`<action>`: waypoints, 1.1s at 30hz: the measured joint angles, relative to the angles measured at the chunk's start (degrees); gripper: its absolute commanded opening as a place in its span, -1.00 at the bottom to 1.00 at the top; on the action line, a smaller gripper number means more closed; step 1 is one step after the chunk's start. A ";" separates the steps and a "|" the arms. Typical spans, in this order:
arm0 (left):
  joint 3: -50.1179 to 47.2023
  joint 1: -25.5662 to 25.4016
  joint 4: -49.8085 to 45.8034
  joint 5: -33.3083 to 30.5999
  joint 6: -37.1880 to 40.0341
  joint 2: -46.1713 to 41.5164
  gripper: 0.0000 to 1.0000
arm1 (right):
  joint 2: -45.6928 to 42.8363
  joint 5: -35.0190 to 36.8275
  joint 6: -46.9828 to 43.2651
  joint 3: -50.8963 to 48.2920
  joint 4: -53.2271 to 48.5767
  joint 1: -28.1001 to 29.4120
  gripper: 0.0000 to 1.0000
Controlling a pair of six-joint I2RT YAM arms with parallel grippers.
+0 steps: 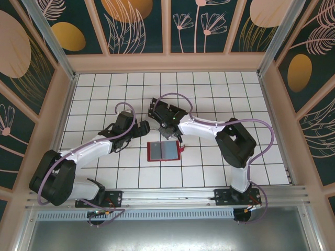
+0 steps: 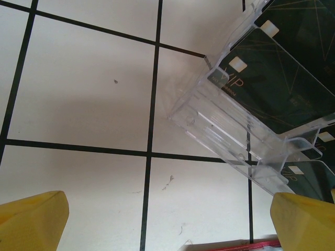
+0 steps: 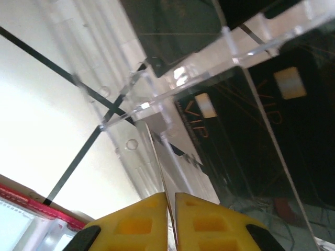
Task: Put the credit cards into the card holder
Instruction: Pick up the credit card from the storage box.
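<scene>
Right wrist: right gripper (image 3: 170, 197) pinched on a credit card (image 3: 174, 178) edge at the clear rack (image 3: 157, 89).
Near rack, left gripper (image 2: 167, 225) wide apart, empty; red wallet (image 1: 165, 151) lies open nearby.

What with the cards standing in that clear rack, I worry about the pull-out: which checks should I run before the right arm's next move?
1. Right gripper closed on a thin edge, seemingly one credit card: ok.
2. Grip catches the card alone, not the clear rack: cannot tell; a rack wall stands right by it.
3. Left gripper open, empty, beside the rack: ok.
4. Card holder lies open, pockets up, just near of the rack: ok.
5. Other cards seated in their slots: ok.
</scene>
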 measured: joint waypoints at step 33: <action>0.96 0.00 -1.88 -0.22 2.08 -0.44 0.97 | -12.20 7.21 0.26 -0.55 3.98 8.13 -1.00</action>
